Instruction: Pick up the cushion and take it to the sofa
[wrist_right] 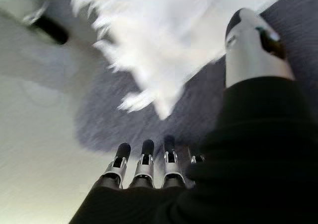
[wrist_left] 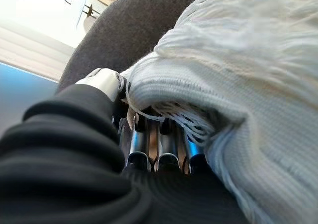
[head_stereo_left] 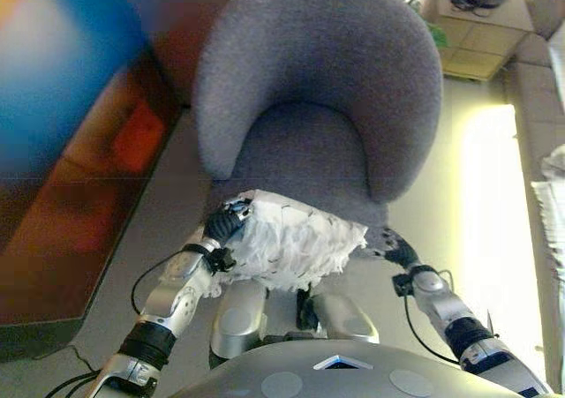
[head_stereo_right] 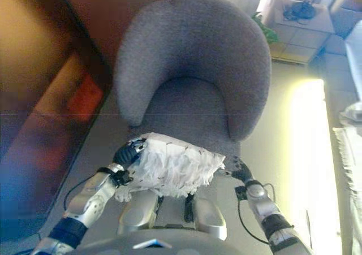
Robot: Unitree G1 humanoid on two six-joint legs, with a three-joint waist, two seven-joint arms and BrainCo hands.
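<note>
A white fringed cushion (head_stereo_left: 291,239) hangs over the front edge of a grey armchair (head_stereo_left: 318,80). My left hand (head_stereo_left: 225,223) is at the cushion's left end. In the left wrist view its thumb (wrist_left: 104,82) presses on the cushion (wrist_left: 238,85) edge and its fingers (wrist_left: 166,149) run in under the fringe. My right hand (head_stereo_left: 399,252) is by the cushion's right corner. In the right wrist view its fingers (wrist_right: 144,157) are straight and the thumb (wrist_right: 251,40) stands apart, with the cushion (wrist_right: 164,40) a little beyond them over the grey seat (wrist_right: 149,114).
A dark wooden piece of furniture (head_stereo_left: 79,239) stands close on the left. At the far right are a small light table (head_stereo_left: 481,14) with a dark thing on it and a green plant (head_stereo_left: 437,32). A pale fringed cloth (head_stereo_left: 552,204) shows at the right edge.
</note>
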